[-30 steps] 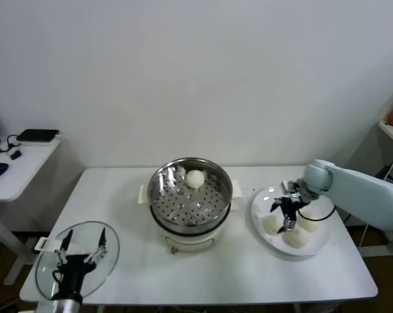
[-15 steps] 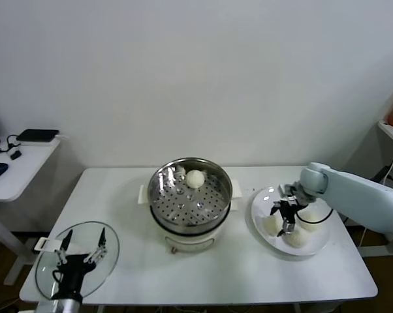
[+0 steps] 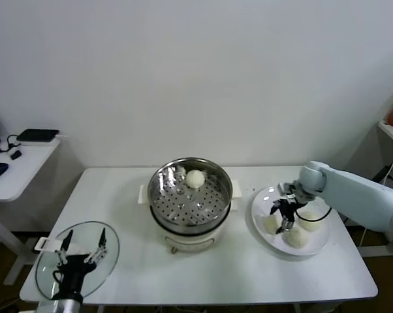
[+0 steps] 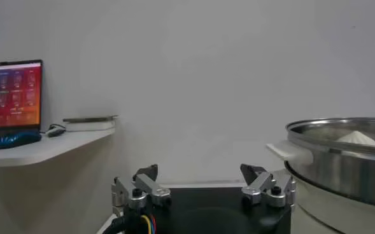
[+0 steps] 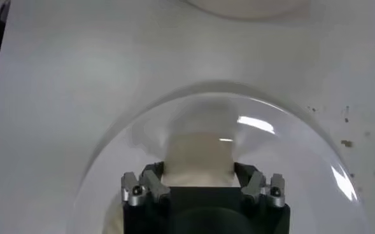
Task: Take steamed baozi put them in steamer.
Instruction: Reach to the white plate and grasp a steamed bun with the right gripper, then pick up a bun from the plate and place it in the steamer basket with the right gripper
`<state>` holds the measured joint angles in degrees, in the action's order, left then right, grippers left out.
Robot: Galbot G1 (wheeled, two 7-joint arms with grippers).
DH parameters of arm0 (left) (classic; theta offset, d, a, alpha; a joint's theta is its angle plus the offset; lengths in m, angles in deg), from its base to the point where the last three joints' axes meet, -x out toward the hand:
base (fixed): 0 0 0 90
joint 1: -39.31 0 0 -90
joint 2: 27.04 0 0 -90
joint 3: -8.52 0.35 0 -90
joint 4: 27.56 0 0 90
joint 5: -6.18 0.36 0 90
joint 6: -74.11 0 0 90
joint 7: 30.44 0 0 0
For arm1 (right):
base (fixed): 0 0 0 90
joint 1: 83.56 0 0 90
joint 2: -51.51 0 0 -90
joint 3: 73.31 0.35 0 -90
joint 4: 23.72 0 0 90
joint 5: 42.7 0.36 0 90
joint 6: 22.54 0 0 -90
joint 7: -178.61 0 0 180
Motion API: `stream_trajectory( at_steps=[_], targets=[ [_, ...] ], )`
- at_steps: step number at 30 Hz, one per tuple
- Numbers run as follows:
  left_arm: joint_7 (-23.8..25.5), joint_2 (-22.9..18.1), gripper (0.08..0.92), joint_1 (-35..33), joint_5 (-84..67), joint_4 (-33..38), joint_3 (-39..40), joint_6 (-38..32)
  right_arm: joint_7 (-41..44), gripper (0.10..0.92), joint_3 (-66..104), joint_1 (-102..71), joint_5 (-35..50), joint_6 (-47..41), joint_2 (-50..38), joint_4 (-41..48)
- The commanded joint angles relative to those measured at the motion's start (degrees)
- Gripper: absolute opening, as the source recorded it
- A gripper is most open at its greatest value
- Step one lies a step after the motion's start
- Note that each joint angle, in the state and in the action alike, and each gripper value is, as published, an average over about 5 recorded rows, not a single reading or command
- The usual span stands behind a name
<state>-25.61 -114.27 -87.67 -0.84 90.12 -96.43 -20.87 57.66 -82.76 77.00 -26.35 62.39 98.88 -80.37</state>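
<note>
Straddling a baozi (image 5: pixel 198 152) on the plate (image 3: pixel 258 202), my right gripper (image 3: pixel 281 216) has its fingers spread, ready to close. One bun (image 3: pixel 195 178) already sits in the steamer (image 3: pixel 190 195). My left gripper (image 3: pixel 82 251), fingers apart, waits above the glass lid (image 3: pixel 49 274).

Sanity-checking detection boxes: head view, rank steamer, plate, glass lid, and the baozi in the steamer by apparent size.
1. steamer
2-3. plate and glass lid: look alike; the lid sits nearer the camera, so unsure
4. baozi, clearly smallest
</note>
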Motion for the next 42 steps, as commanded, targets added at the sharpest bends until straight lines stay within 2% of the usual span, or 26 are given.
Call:
stream_trajectory(
  at_steps=[1,11,16,22,30,36,42],
  targets=[
    [0.0,-0.1,0.823,0.0,0.0,0.0,0.0,0.0,0.2,0.718,0.6,-0.2,-0.4,0.2,0.1,1.0],
    [0.0,-0.1,0.823,-0.1,0.0,0.1,-0.1,0.0,0.2,0.687,0.8,0.3,0.2,0.3,-0.2,0.1],
    [-0.1,-0.1,0.823,0.0,0.0,0.1,-0.1,0.0,0.4,0.687,-1.8,5.4,3.5,0.0,-1.1,-3.3],
    [-0.1,-0.1,0.823,0.2,0.1,0.2,0.1,0.1,-0.1,0.687,-10.2,18.1,17.6,-3.4,-2.0,-8.7],
    [-0.1,-0.4,0.823,0.4,0.0,0.7,0.4,0.1,1.2,0.695,-22.6,37.2,30.9,-3.6,-1.1,-13.4],
    [-0.1,-0.5,0.823,0.6,0.1,1.0,0.8,0.2,1.7,0.696,-27.3,44.7,38.0,-3.6,3.9,-14.5],
    [-0.1,-0.5,0.823,0.4,0.4,1.8,1.1,0.3,1.4,0.698,-26.1,45.1,41.1,-4.2,13.6,-11.5]
  ],
)
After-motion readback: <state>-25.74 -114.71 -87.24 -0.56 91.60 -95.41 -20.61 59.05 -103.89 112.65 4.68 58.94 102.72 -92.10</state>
